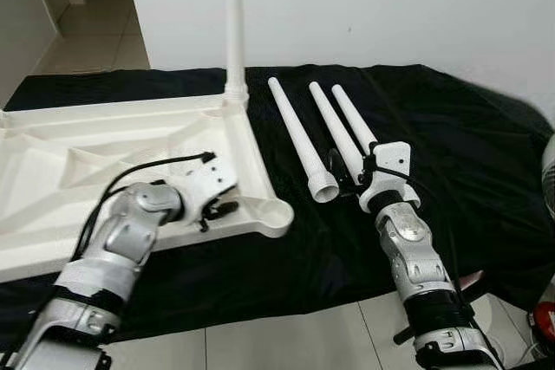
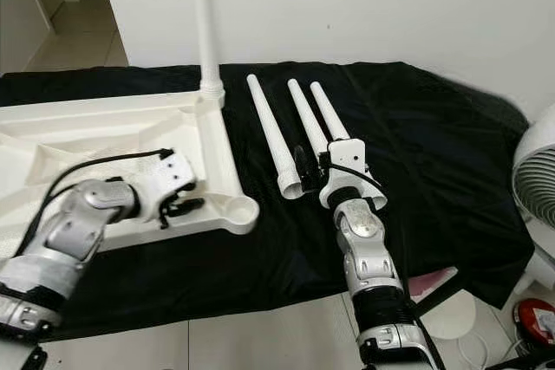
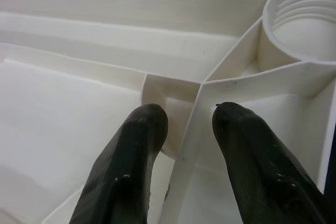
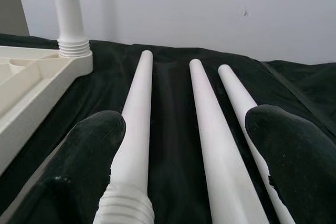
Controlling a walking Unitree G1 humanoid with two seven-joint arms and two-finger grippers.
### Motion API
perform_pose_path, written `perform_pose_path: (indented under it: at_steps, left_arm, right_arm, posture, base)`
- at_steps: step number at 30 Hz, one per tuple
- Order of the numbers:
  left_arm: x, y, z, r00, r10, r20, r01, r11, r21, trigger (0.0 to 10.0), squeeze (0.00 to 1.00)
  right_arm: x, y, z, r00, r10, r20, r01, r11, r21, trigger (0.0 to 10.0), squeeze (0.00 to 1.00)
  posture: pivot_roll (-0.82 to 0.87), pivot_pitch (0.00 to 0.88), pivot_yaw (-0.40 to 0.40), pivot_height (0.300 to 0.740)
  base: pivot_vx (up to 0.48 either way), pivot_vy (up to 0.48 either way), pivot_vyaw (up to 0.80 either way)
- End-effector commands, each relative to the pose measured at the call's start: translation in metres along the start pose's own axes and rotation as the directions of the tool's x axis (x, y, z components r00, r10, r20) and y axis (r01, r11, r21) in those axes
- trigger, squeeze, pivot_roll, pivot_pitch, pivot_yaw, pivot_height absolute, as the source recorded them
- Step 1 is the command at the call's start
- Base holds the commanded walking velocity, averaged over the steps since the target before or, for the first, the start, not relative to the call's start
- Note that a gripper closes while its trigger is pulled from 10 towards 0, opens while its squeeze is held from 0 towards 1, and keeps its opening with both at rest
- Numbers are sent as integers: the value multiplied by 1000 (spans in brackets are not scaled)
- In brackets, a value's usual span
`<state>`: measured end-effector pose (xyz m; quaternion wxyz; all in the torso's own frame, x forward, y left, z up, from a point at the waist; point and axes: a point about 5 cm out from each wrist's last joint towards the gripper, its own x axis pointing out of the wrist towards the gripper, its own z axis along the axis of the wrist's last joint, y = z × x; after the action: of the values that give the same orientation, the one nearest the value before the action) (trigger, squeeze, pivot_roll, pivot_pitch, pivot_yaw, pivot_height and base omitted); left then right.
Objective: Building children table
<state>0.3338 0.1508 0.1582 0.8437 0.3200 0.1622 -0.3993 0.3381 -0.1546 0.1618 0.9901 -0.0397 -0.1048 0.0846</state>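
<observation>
Here — left gripper [image 3: 181, 129]: fingers slightly parted, straddling a rib of the upturned tabletop [image 1: 52, 171] near its threaded corner socket [image 1: 276, 212].
Right gripper [image 4: 184, 145]: spread wide, empty — over three loose legs [image 1: 299, 138] on black cloth [image 1: 468, 162].

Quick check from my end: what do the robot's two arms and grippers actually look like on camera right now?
Both arms are jointed silver metal with black bands near the base. Each wrist carries a white block. The left gripper and right gripper each have two long, rounded, matte black fingers. A black cable loops along the left arm; thinner black wiring runs by the wrist of the right arm.
</observation>
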Motion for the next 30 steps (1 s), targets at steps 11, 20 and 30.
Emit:
perform_pose_path:
  at_steps: [11,20,30]
  left_arm:
    - [7,-17,52,938,5,346,66,979,-193,10000,0]
    - [12,-20,81,858,62,510,105,951,-292,10000,0]
    - [19,-23,92,836,182,517,74,897,-435,10000,0]
  right_arm:
    - [16,7,-2,1000,17,-8,-17,1000,8,10000,0]
    - [21,4,-12,996,-68,-61,72,996,51,10000,0]
    - [17,18,-32,990,-1,-140,19,991,132,10000,0]
  posture:
    - [57,42,-50,740]
    - [50,47,-57,740]
    - [55,41,-43,740]
  base:
    - [0,0,0]
    - [0,0,0]
    - [0,0,0]
